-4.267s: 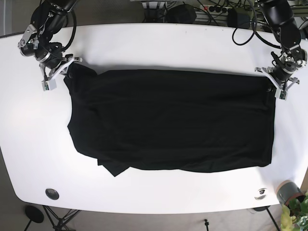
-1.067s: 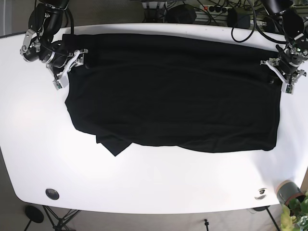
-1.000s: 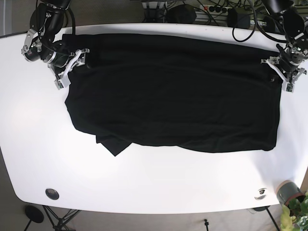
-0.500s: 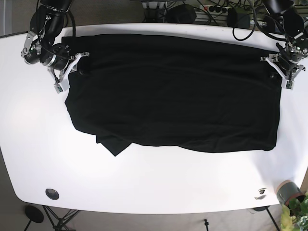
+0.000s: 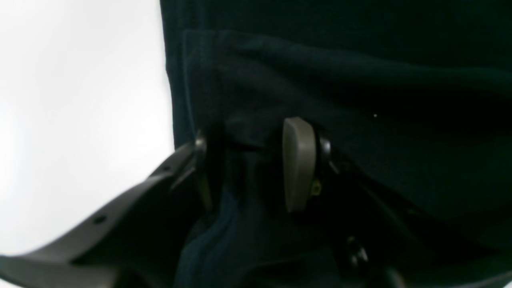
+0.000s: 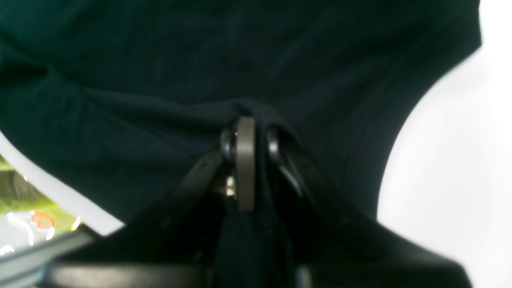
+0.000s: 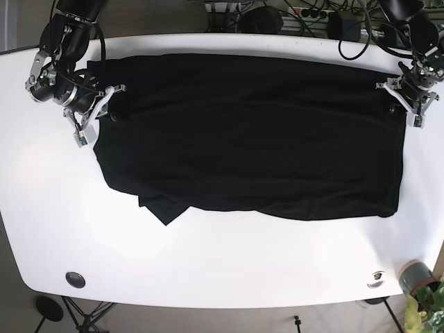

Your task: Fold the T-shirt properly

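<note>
You had the black T-shirt [image 7: 250, 135] spread wide across the white table [image 7: 208, 270], about as large in outline as it was a few seconds earlier, when it lay a little nearer the middle. Its upper edge had since been carried up to the far side of the table, so the cloth covered most of the upper half, with one loose corner poking out at the lower edge on the base view's left. In the last second the shirt itself barely shifted; what moved was your right arm, which slid down and slightly outward along the shirt's side edge while the left arm stayed almost where it was.

Your right gripper [image 6: 248, 138] was clenched on a pinch of the black fabric, the cloth drawn up into a small peak between the pads. Your left gripper [image 5: 250, 160] stood with its pads apart around a ridge of fabric at the shirt's hem; the dark frame did not show whether they still bore on it, so I could not tell if that grip held or had let go.

I judged that you had opened the shirt out flat for a fresh fold, and that the stray lower corner would need tidying first.
</note>
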